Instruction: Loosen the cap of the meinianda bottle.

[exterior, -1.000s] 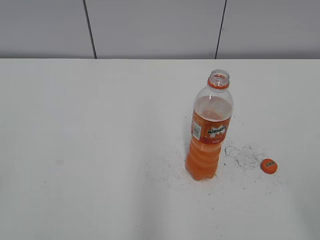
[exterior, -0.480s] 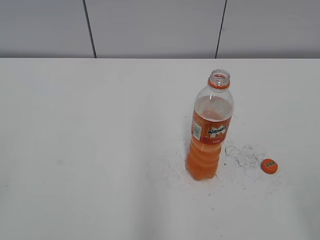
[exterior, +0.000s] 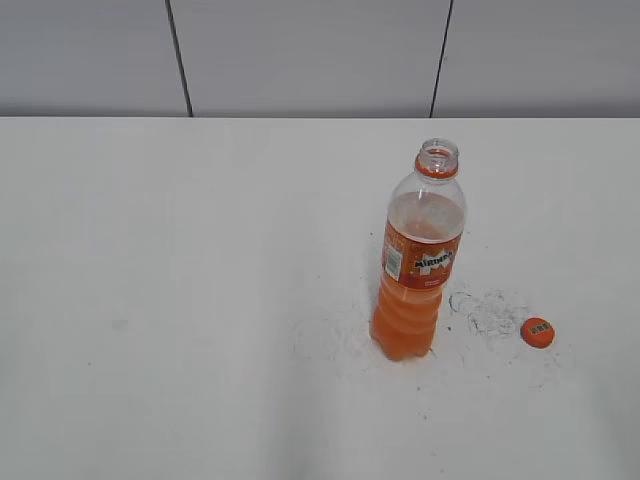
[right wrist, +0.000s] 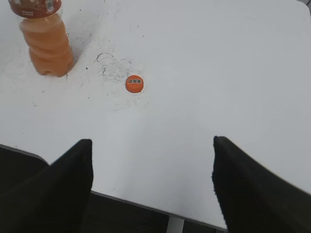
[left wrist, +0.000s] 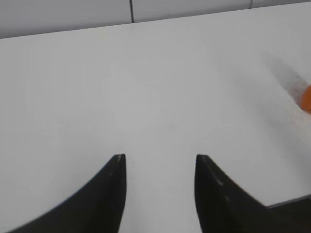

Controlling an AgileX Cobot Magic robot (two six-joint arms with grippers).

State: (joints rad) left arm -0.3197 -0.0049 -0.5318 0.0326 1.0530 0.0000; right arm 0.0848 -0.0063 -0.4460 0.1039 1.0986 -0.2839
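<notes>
Exterior view: tall clear plastic orange-drink bottle (exterior: 418, 265) stands open on white worktop (exterior: 180, 300); small round orange cap (exterior: 537, 332) lies near. Left tool (left wrist: 160, 160) & right tool (right wrist: 150, 150) both wide, empty.

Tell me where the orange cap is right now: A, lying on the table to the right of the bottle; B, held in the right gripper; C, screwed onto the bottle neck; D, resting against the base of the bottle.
A: the cap lies flat on the table, apart from the meinianda bottle, whose neck is open; the right gripper is open and holds nothing.
</notes>
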